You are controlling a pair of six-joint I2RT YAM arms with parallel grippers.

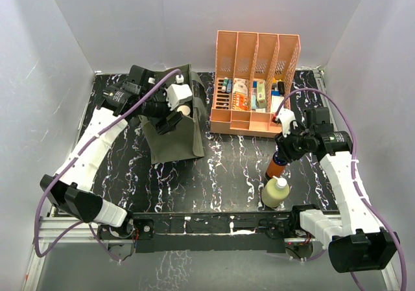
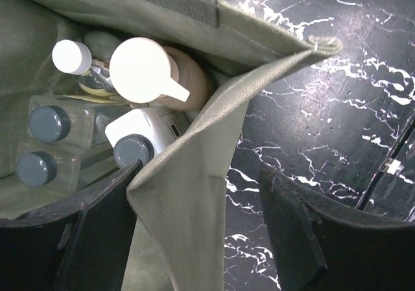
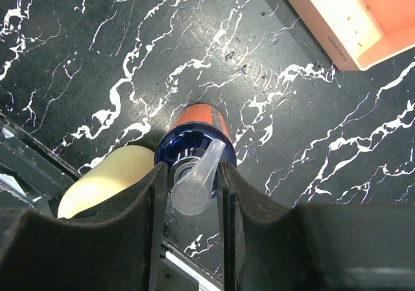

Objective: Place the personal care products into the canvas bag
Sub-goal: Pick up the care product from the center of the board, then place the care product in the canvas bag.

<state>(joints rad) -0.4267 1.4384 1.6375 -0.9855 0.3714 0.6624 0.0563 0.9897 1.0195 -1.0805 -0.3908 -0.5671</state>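
Lab test cell: white walls [image 1: 130,25], black marbled table [image 1: 233,161], mounting rail [image 1: 214,225].

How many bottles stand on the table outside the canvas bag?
2: the orange-blue bottle in the right gripper; the pale yellow bottle beside it, nearer the robot. Others may be hidden.

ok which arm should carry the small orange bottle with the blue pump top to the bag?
Right. The right gripper is closed on the small orange blue-topped pump bottle; the left gripper, open, straddles the olive-green canvas bag at its rim.
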